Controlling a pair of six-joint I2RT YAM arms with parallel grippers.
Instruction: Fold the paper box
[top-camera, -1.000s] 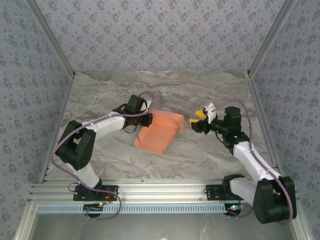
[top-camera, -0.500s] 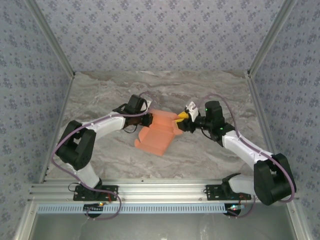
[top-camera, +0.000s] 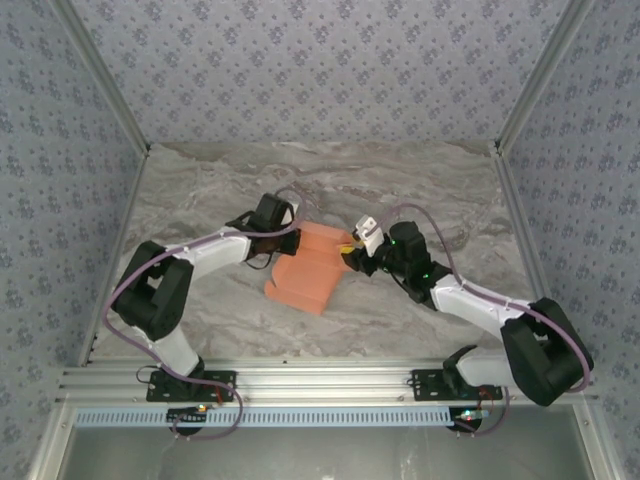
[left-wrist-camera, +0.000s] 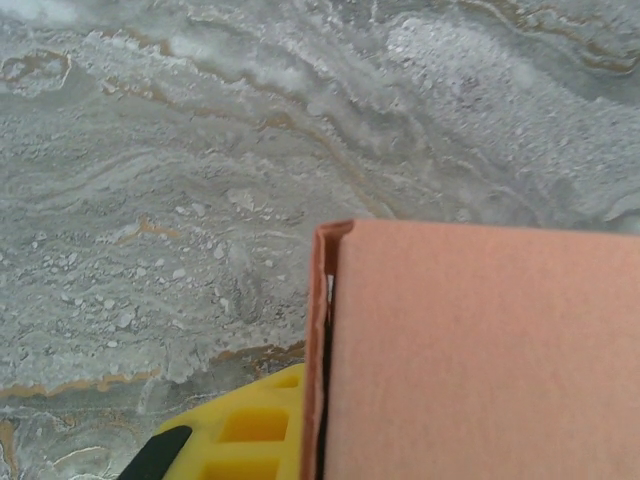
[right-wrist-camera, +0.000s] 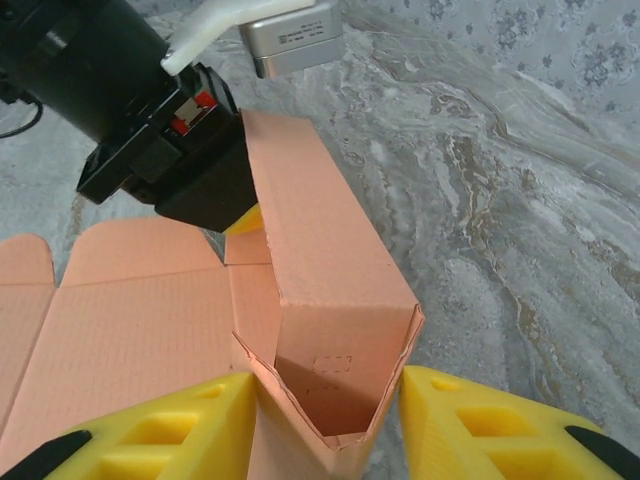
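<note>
One paper box (top-camera: 303, 275), mid-counter (top-camera: 420, 180), long axis 1-to-7 o'clock: left gripper (top-camera: 296, 242) jaws pinched tight on its 11 o'clock edge, right gripper (top-camera: 348, 256) jaws part open, astride the raised wall at 3 o'clock.

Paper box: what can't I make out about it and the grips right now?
- Left wrist view: the box panel hides one finger of the left gripper, and the panel runs off the right and bottom edges.
- Right wrist view: the bottom edge cuts off the box's near end, so whether the right gripper squeezes it is unclear.
- Top view: the grippers overlap the box's far corners, and the creases are too small to read.
</note>
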